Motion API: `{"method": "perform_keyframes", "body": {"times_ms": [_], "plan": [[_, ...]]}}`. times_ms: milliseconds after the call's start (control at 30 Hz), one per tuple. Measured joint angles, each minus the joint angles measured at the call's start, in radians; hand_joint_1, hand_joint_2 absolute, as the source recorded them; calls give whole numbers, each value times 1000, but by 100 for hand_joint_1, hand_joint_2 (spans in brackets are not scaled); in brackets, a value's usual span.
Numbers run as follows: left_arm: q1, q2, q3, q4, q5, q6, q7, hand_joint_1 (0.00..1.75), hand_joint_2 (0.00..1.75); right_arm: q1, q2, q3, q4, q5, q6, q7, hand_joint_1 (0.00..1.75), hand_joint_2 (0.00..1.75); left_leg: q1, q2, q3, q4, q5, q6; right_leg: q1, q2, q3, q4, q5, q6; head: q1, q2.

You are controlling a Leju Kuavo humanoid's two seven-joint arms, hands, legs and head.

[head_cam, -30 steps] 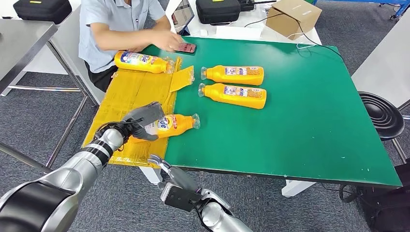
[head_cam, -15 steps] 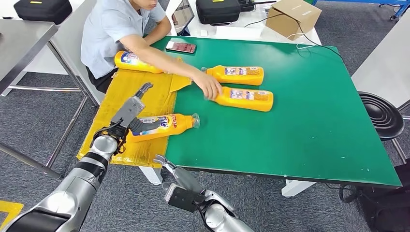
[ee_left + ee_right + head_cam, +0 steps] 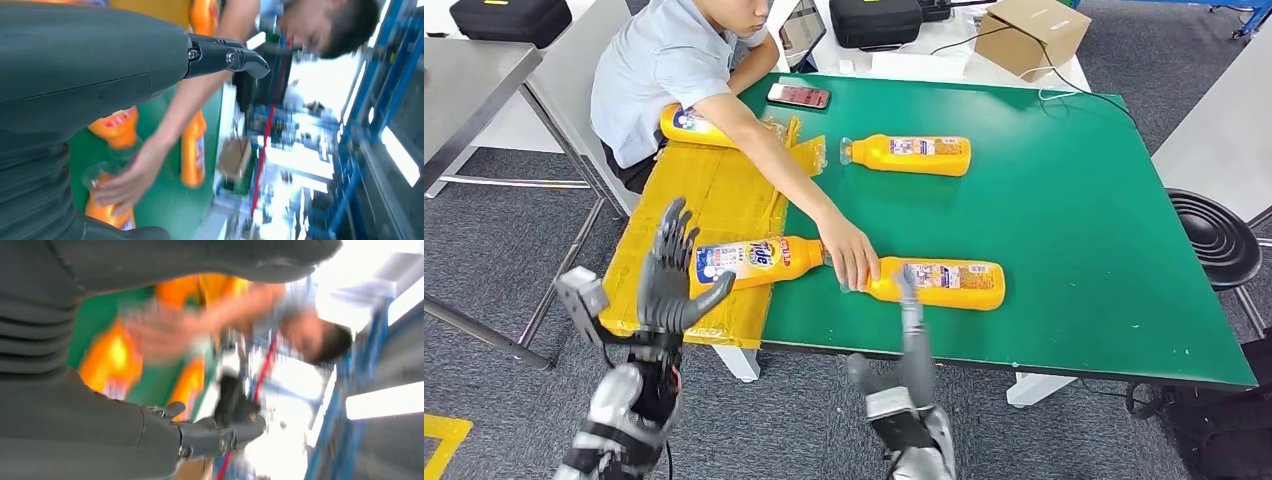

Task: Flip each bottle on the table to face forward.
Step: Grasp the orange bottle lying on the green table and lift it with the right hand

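Several orange bottles lie on the green table [image 3: 1074, 260]. The near-left bottle [image 3: 749, 260] rests half on yellow cardboard [image 3: 714, 190], its blue label up. My left hand [image 3: 674, 272] is raised in front of it, fingers spread, holding nothing. A person's hand [image 3: 852, 258] grips the neck of the front bottle [image 3: 944, 283]. My right hand [image 3: 911, 325] stands upright just before that bottle, fingers straight, empty. Another bottle [image 3: 911, 155] lies farther back, and one [image 3: 686, 124] is partly hidden behind the person's arm. In the left wrist view my fingers [image 3: 225, 55] stretch out above the bottles [image 3: 192, 155].
A person sits at the table's far left corner, one arm reaching across the cardboard. A phone [image 3: 799, 96] lies at the back edge. A cardboard box [image 3: 1031, 35] and black cases stand on the white table behind. A black stool [image 3: 1219, 240] is at the right.
My left hand moved away from the near-left bottle and lifted back off the table. My right hand rose upright. The person dragged one bottle from the middle toward the front edge.
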Motion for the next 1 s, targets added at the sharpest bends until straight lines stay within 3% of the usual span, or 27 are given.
{"method": "perform_keyframes", "body": {"times_ms": [167, 333, 400, 467, 533, 600, 767, 1000], "plan": [[95, -43, -20, -47, -159, 279, -55, 0, 175, 108, 7, -167, -177, 301, -112, 0, 0, 175, 0, 0, 0, 0, 0, 0, 1, 0, 1, 0, 0, 0, 0, 0], [154, -62, -45, -67, -300, 406, -120, 0, 175, 156, 33, -367, -249, 675, -116, 10, 0, 175, 0, 0, 1, 0, 0, 0, 1, 0, 1, 0, 0, 0, 0, 0], [170, -68, -51, -78, -338, 411, -101, 0, 175, 150, 45, -454, -250, 840, -116, 82, 0, 175, 0, 0, 2, 0, 0, 0, 1, 0, 2, 0, 0, 0, 0, 0], [181, -76, -56, -87, -365, 399, -83, 0, 175, 129, 28, -507, -213, 947, -117, 216, 0, 175, 0, 0, 2, 0, 0, 0, 1, 0, 3, 0, 0, 0, 0, 0], [185, -82, -64, -95, -374, 371, -76, 0, 175, 99, -4, -527, -168, 968, -117, 306, 0, 175, 0, 0, 2, 0, 1, 1, 0, 0, 3, 0, 1, 0, 0, 0], [184, -85, -78, -103, -374, 343, -74, 0, 175, 61, -28, -531, -130, 969, -114, 342, 0, 175, 0, 0, 2, 0, 1, 1, 0, 0, 3, 0, 1, 1, 0, 0], [163, -93, -123, -108, -374, 310, -69, 0, 175, -63, -88, -468, 8, 962, -95, 492, 0, 175, -1, 0, 3, 0, 2, 2, 0, 0, 4, 0, 2, 1, -1, 0], [150, -93, -150, -108, -373, 307, -65, 0, 175, -147, -136, -406, 126, 951, -99, 513, 0, 175, 0, 0, 3, 0, 2, 2, 1, 0, 4, 0, 1, 1, -1, 0]]}}
